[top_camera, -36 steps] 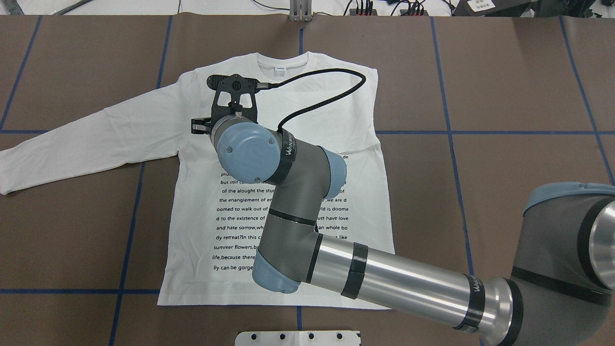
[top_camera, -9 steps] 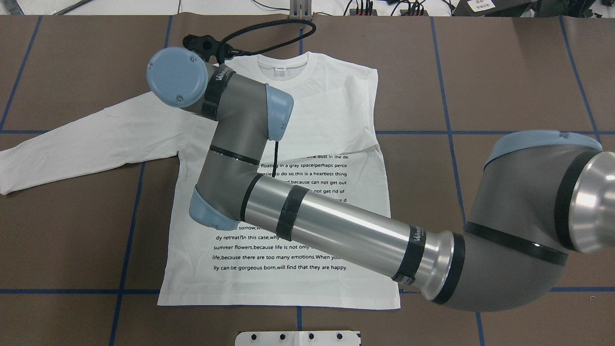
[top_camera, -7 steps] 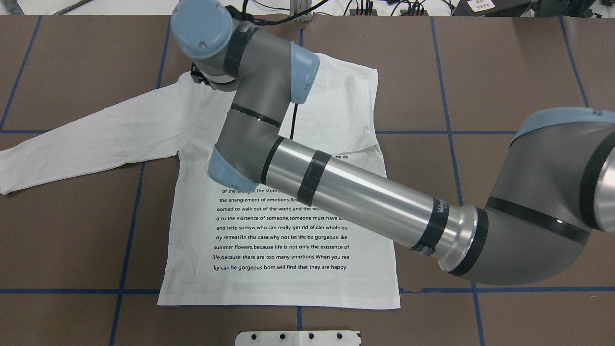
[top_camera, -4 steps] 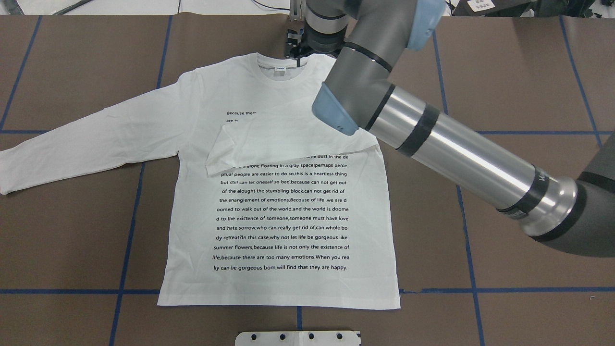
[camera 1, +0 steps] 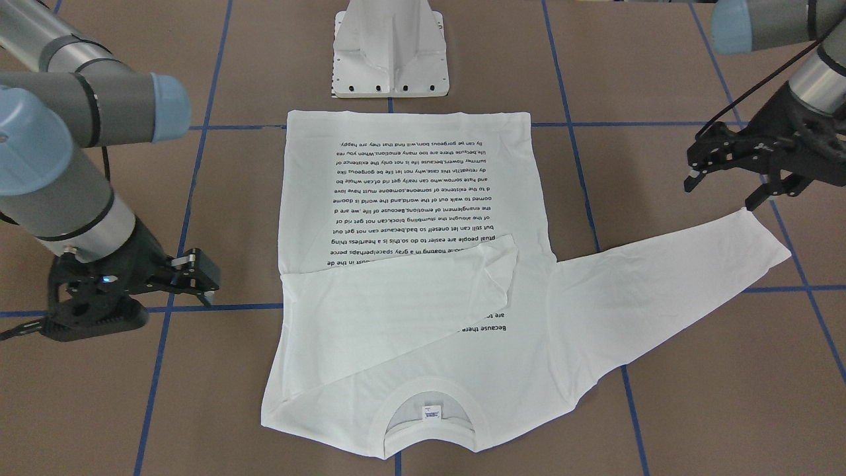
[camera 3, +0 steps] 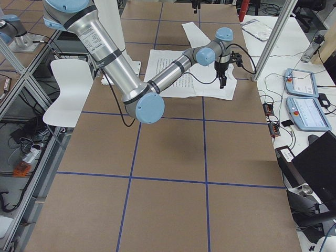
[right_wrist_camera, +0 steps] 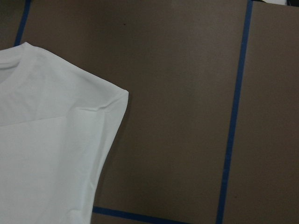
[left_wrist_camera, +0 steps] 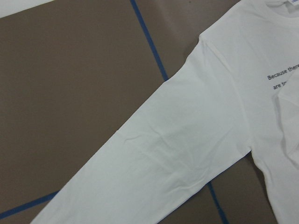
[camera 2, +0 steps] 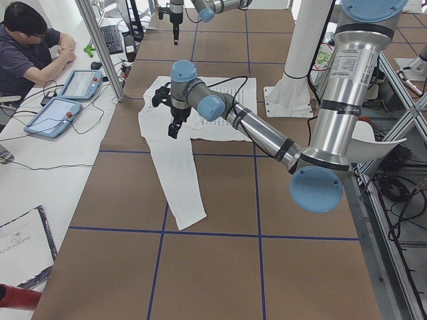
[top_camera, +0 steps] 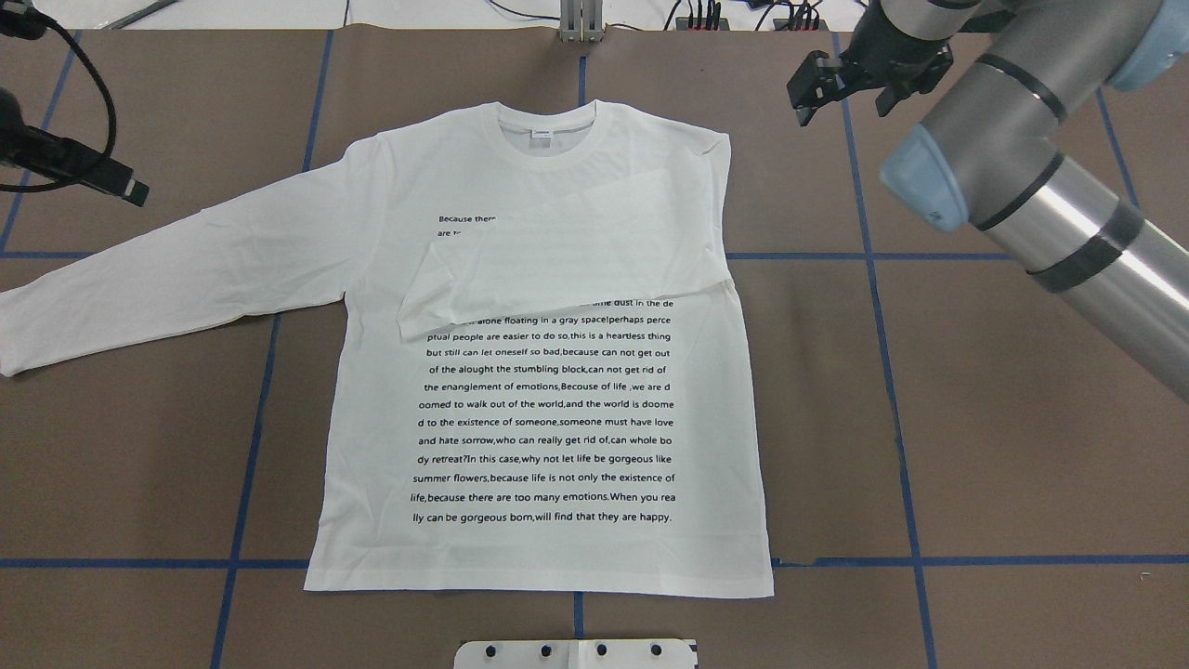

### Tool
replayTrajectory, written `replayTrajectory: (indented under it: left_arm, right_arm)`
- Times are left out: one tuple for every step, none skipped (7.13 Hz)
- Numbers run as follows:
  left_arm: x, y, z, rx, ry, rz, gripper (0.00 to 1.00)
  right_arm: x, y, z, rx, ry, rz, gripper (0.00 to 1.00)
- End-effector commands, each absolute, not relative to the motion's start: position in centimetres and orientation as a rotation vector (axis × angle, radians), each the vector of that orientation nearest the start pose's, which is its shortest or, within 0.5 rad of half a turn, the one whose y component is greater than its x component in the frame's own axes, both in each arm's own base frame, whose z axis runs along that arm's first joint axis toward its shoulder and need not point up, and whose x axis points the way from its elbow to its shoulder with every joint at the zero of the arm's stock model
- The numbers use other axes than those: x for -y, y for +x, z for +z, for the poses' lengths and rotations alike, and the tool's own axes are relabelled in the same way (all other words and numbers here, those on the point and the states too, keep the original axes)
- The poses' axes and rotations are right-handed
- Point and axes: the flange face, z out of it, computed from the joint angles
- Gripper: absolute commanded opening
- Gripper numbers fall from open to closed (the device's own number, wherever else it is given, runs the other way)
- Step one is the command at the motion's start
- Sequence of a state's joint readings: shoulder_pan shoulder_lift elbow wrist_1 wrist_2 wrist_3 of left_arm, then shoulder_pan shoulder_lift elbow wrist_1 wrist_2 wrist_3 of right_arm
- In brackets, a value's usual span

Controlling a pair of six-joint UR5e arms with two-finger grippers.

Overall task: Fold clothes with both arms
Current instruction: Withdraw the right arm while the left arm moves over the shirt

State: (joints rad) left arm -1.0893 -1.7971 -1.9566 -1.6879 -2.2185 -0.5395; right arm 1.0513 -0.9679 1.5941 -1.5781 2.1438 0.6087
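T-shirt [top_camera: 548, 418]: R sleeve [top_camera: 557, 260] folded in, L sleeve [top_camera: 186, 269] out. L gripper [camera 1: 719, 195], R gripper [top_camera: 841, 107] jaws spread, empty. Next I pinch L cuff [top_camera: 19, 334].

White long-sleeved T-shirt [top_camera: 539, 548] flat on bench [top_camera: 929, 418], front up, black text showing. Folded sleeve [top_camera: 576, 251] across chest, straight sleeve [top_camera: 186, 269] stretched out. Left tool [camera 1: 724, 188] & right tool [top_camera: 841, 98] spread, empty, off fabric.

matt white cloth t-shirt [top_camera: 372, 520], matt brown paper table cover [top_camera: 975, 446], shiny smooth metal right arm [top_camera: 1101, 246].
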Motion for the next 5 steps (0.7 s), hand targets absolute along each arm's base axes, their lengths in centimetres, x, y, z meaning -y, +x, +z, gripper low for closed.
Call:
replayTrajectory:
  left_arm:
    - [48.2, 30.8, 30.1, -0.903, 0.209, 0.019, 1.0]
    - [46.1, 35.2, 28.6, -0.914, 0.162, -0.045, 1.0]
    - [43.9, 39.7, 28.1, -0.895, 0.142, -0.115, 1.0]
    - [43.6, 42.6, 28.2, -0.87, 0.134, -0.166, 1.0]
    - [44.9, 45.7, 28.5, -0.835, 0.124, -0.209, 1.0]
  right_arm:
    - [61.8, -19.2, 36.4, 0.779, 0.212, -0.149, 1.0]
    - [61.1, -16.2, 39.1, 0.782, 0.209, -0.182, 1.0]
    - [60.8, -14.5, 40.6, 0.777, 0.209, -0.189, 1.0]
    - [60.7, -14.4, 41.2, 0.775, 0.204, -0.193, 1.0]
    - [60.6, -14.4, 41.2, 0.775, 0.206, -0.193, 1.0]
